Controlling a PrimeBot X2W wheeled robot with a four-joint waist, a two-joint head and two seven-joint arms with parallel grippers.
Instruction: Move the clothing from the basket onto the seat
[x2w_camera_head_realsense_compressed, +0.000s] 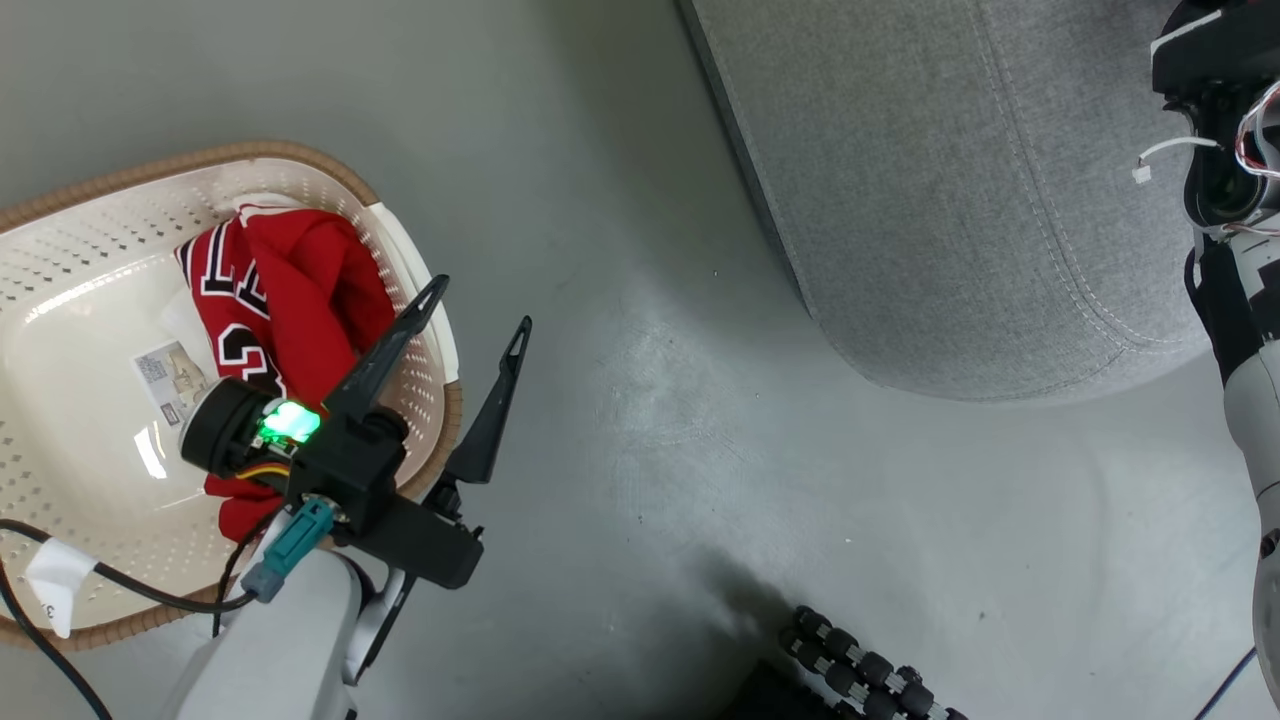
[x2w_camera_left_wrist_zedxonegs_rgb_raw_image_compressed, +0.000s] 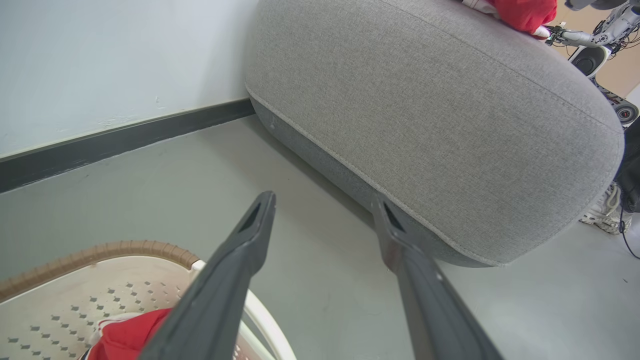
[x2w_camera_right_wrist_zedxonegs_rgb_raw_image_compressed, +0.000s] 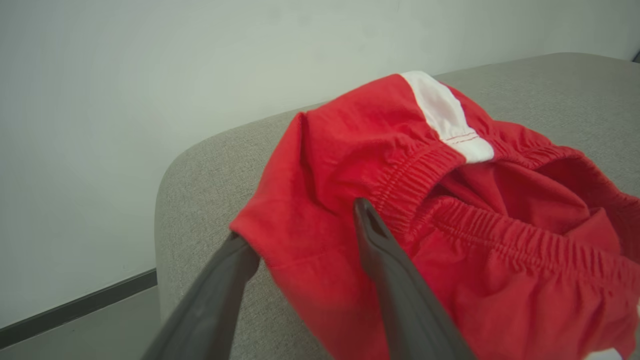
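The right jaws stood parted around a slack fold of the red shorts (x2w_camera_right_wrist_zedxonegs_rgb_raw_image_compressed: 350, 165), which already lay on the sofa (x2w_camera_right_wrist_zedxonegs_rgb_raw_image_compressed: 200, 200), while the left jaws gaped empty above the basket (x2w_camera_head_realsense_compressed: 250, 152), seemingly poised for the jersey (x2w_camera_head_realsense_compressed: 300, 280) inside.

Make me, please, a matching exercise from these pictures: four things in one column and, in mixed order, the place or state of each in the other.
1. red shorts
2. red jersey
3. left gripper
4. label sticker

A. flat on the floor of the basket
B. open, holding nothing
C. on the grey sofa
D. crumpled inside the basket

Pairs: 1-C, 2-D, 3-B, 4-A
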